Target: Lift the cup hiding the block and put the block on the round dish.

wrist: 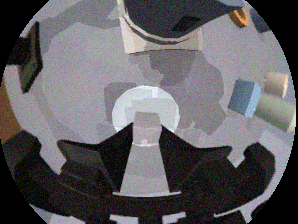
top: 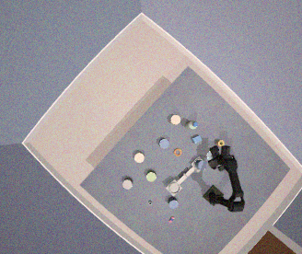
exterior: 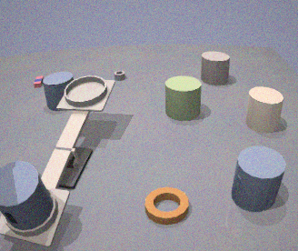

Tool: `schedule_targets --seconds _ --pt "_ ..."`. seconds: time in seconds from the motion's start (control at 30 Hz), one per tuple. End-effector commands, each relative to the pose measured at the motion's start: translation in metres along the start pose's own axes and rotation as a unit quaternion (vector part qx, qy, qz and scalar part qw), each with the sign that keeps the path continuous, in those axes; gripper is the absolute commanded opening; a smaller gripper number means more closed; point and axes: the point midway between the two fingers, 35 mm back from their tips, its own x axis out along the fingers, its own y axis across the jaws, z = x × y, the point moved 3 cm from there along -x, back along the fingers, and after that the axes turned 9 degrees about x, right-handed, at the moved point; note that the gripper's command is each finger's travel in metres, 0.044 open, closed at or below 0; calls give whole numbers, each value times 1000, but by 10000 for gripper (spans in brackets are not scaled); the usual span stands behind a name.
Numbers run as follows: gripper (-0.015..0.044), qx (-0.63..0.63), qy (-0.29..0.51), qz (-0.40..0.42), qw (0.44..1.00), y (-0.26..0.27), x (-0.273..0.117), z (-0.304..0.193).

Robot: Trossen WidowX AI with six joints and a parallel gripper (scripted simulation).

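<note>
A blue cup [top: 201, 165] [exterior: 26, 200] [wrist: 167, 17] stands tilted on the low end of the balance [exterior: 73, 132]. The raised end holds an empty ring [exterior: 104, 93]. Another blue cup [top: 173, 202] [exterior: 58, 93] stands on the floor beside the raised end. The round pale dish [top: 209, 155] [wrist: 122, 107] lies near the low end. My gripper [wrist: 145, 125] is shut on a small pinkish block [wrist: 146, 125] at its fingertips, over the dish in the wrist view. Whether the block touches the dish cannot be told; the fingers hide the dish's near part.
A blue block [top: 196, 139] [wrist: 243, 97], a pale green bottle [top: 192, 124] [wrist: 275, 111] and a yellow ring [top: 221, 143] are near the arm. An orange ring [top: 178, 152] [exterior: 150, 206], a green cylinder [top: 151, 176] [exterior: 183, 100] and several other cylinders stand farther off.
</note>
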Motion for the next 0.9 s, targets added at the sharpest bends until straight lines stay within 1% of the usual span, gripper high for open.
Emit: schedule_targets --seconds 0.0,0.23,0.3,0.4,0.43,0.67,0.8,0.87 --pt "210 0 0 -1 1000 0 -1 0" --pt "394 0 0 -1 1000 0 -1 0" --pt "440 0 0 -1 1000 -1 -10 0" --pt "440 -1 0 -1 1000 -1 -48 0" --pt "440 -1 0 -1 1000 0 -55 0" --pt "440 -1 0 -1 1000 0 -60 0" --pt "440 0 1 -3 1000 2 -100 1" --pt "440 1 1 -3 1000 2 -102 1"
